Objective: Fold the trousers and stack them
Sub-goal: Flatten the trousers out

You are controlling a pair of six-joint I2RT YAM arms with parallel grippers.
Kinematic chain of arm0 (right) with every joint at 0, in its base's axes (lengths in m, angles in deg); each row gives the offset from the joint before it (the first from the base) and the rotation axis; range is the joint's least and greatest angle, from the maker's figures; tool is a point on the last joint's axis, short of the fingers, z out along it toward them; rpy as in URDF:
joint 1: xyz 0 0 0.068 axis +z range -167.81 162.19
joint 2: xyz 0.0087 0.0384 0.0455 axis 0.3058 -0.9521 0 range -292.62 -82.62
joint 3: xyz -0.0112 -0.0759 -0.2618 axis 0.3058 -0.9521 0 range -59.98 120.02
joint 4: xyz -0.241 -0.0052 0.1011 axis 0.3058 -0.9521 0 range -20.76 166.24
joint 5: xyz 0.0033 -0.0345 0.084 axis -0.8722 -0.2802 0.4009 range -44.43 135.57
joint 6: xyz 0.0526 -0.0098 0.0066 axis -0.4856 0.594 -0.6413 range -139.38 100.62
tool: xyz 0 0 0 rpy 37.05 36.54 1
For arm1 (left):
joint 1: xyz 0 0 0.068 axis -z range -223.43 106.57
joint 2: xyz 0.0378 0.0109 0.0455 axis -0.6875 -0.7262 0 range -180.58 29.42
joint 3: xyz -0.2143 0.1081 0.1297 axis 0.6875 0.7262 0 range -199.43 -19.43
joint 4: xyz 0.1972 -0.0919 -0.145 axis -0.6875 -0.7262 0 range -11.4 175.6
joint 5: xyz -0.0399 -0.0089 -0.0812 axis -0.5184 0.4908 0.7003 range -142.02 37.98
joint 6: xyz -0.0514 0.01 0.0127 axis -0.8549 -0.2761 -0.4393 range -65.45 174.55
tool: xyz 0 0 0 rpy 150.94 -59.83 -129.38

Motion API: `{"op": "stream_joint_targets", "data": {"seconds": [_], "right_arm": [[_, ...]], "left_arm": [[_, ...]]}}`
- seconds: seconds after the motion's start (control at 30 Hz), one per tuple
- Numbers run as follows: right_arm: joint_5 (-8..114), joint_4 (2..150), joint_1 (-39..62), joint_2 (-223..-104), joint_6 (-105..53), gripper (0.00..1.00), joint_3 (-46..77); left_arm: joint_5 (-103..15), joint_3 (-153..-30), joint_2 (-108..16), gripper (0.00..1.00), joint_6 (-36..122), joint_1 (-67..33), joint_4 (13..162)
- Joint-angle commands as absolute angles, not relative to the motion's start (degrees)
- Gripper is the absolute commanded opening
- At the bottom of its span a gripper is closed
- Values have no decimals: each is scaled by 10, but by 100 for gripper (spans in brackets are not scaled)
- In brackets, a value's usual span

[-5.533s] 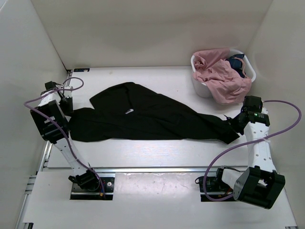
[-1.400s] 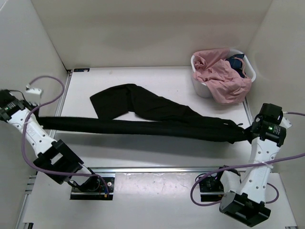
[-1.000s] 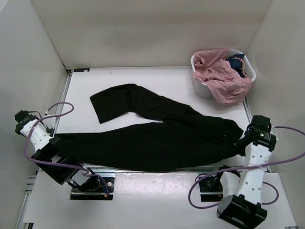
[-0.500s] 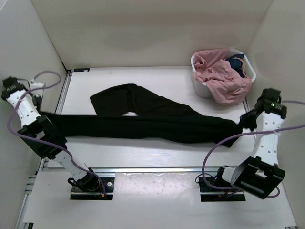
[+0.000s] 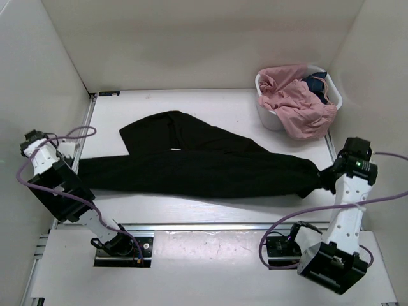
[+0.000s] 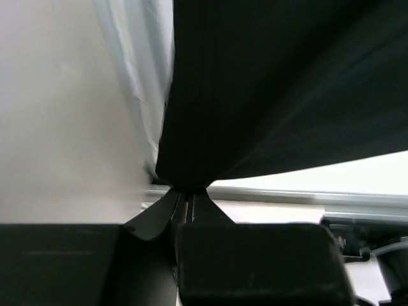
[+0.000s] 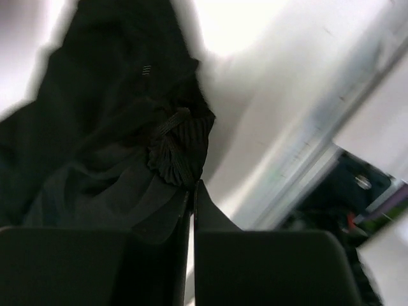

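The black trousers stretch left to right across the table, with one part folded back toward the far left and a small patch of white table showing through a gap. My left gripper is shut on the trousers' left end; in the left wrist view the jaws pinch the black cloth at the gripper. My right gripper is shut on the right end; in the right wrist view the gripper pinches the ribbed waistband.
A white basket at the back right holds a pink garment and a dark blue garment. White walls close in on the left, back and right. A metal rail runs along the table's near edge.
Both grippers have swung the trousers up and down while holding its ends. Since half a second ago the cloth has settled wider on the table, the left gripper moved nearer, and the gap showing the white table has shrunk.
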State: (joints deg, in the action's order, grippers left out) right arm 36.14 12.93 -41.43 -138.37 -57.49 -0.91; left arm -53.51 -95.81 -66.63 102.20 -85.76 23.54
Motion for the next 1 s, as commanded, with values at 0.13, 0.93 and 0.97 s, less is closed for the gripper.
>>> {"op": "stream_joint_targets", "data": {"seconds": [0.13,0.93,0.97], "right_arm": [[319,81,-417,-1299,-572,0,-141],[176,44,-417,-1230,-683,76,-84],[189,61,-417,-1230,-643,74,-75]], "left_arm": [[-599,-815,-607,14,1068,-907,290],[-680,-787,-557,53,1114,-978,360],[-651,-798,-550,58,1114,-964,353]]}}
